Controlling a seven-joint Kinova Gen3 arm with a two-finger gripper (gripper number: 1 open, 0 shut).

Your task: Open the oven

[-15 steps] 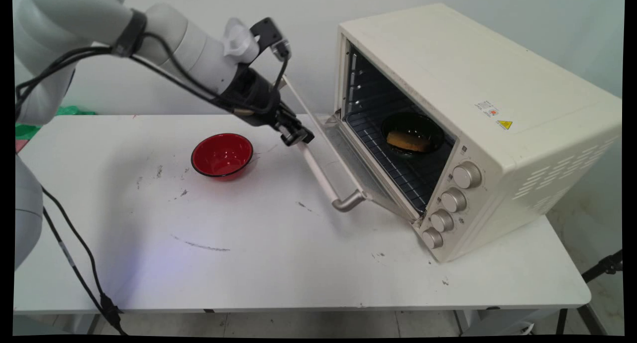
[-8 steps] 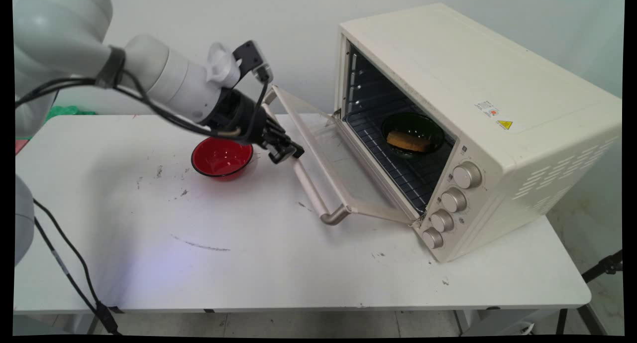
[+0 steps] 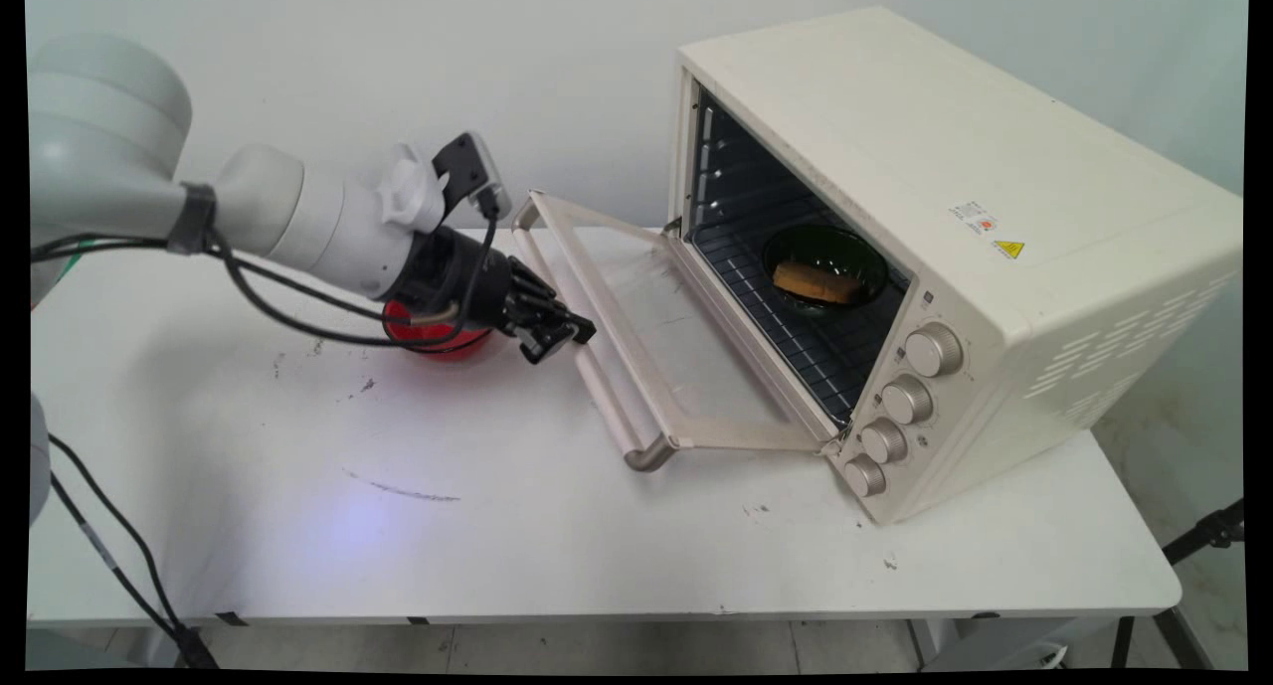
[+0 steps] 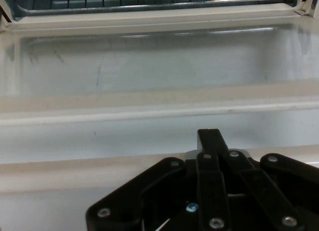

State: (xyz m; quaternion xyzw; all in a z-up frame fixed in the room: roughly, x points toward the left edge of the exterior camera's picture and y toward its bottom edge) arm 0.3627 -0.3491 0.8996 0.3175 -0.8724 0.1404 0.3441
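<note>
Main view is showing, at the left of the frame, the white arm reaching across the white table (image 3: 497, 546) with its black cables (image 3: 298, 292) drooping under the wrist. The wrist is passing right over a glossy red round bowl (image 3: 453, 344), hiding most of it. Just right of that, the black two-finger gripper (image 3: 562, 332) is pressing against the cream tubular door handle (image 3: 607, 397), though it is shut and not closed around the bar. Hand view is looking past the gripper (image 4: 212, 136) at the glass-paned oven door (image 4: 159, 66), which in the main view (image 3: 666, 337) is partly open, slanting up from its hinge. Further right, the cream box-shaped toaster oven (image 3: 895, 138) is standing open, holding a dark round bowl (image 3: 825, 262) with a golden slab of food (image 3: 816, 282) on its wire rack, with four silver knobs (image 3: 905, 399) at its front right. As a judgement, the wrist or the cables are risking a knock to the red bowl, the lack of a hold on the smooth bar is risking a slip, and further downward pressure on the door is risking strain on its hinge or a shift of the oven.
</note>
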